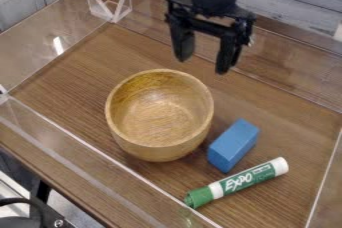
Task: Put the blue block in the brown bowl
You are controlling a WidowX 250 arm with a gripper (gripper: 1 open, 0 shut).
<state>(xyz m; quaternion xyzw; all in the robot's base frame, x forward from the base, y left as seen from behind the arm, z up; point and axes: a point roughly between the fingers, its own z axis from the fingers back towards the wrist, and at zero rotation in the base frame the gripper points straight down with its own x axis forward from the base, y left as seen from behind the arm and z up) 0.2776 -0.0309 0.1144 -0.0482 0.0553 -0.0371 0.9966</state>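
Note:
The blue block (pixel 233 146) lies on the wooden table, just right of the brown bowl (pixel 160 114), nearly touching its side. The bowl is upright and holds nothing. My gripper (pixel 203 54) hangs above the table behind the bowl, pointing straight down. Its two dark fingers (pixel 179 40) stand apart with nothing between them. It is well above and behind the block, touching neither thing.
A green-and-white Expo marker (pixel 237 183) lies near the front edge, just in front of the block. Clear acrylic walls (pixel 34 42) ring the wooden tabletop (pixel 287 102). A small clear stand (pixel 108 5) sits at the back left corner.

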